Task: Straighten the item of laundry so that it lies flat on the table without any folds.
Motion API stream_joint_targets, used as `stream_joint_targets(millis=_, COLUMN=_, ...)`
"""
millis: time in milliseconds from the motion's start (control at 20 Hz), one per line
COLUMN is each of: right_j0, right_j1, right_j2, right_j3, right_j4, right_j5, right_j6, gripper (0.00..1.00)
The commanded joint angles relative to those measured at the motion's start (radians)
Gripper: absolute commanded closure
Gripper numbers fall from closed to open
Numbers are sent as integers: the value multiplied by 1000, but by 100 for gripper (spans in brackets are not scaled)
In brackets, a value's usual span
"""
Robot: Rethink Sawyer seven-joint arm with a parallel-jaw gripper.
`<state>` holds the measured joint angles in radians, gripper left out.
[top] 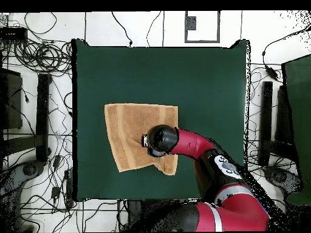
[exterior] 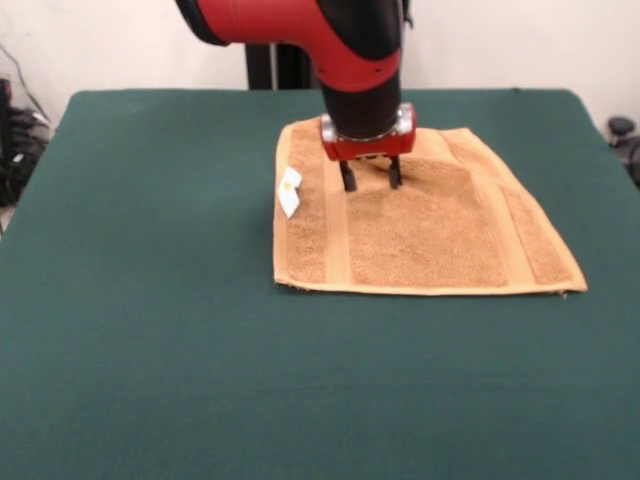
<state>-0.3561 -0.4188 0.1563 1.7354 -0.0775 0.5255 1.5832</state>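
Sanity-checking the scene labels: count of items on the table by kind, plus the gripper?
Towel: 1, orange-tan, on the green table
White tag on the towel's edge: 1
Gripper: 1, fingers apart, tips down at the towel
Total: 3

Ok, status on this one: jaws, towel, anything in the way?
Gripper open, jaws down on towel near its far edge. Towel spread flat on table, white tag showing. Nothing in the way.
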Motion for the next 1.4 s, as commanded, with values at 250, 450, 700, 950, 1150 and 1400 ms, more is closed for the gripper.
stream_joint_targets(millis=250, right_j0=166, right_j1=86, right_j2=-28, right_j3=-163, right_j4=-86, right_j5=-59, right_j6=104, gripper=0)
stream_joint_targets(millis=450, right_j0=227, right_j1=97, right_j2=-129, right_j3=-245, right_j4=-194, right_j5=-145, right_j6=100, gripper=0)
stream_joint_targets(millis=700, right_j0=292, right_j1=129, right_j2=-212, right_j3=-335, right_j4=-298, right_j5=-239, right_j6=134, gripper=0)
stream_joint_targets(millis=950, right_j0=323, right_j1=148, right_j2=-242, right_j3=-367, right_j4=-340, right_j5=-275, right_j6=160, gripper=0)
stream_joint_targets(millis=1150, right_j0=322, right_j1=147, right_j2=-237, right_j3=-368, right_j4=-337, right_j5=-265, right_j6=162, gripper=0)
stream_joint_targets(millis=1400, right_j0=331, right_j1=144, right_j2=-244, right_j3=-367, right_j4=-330, right_j5=-266, right_j6=167, gripper=0)
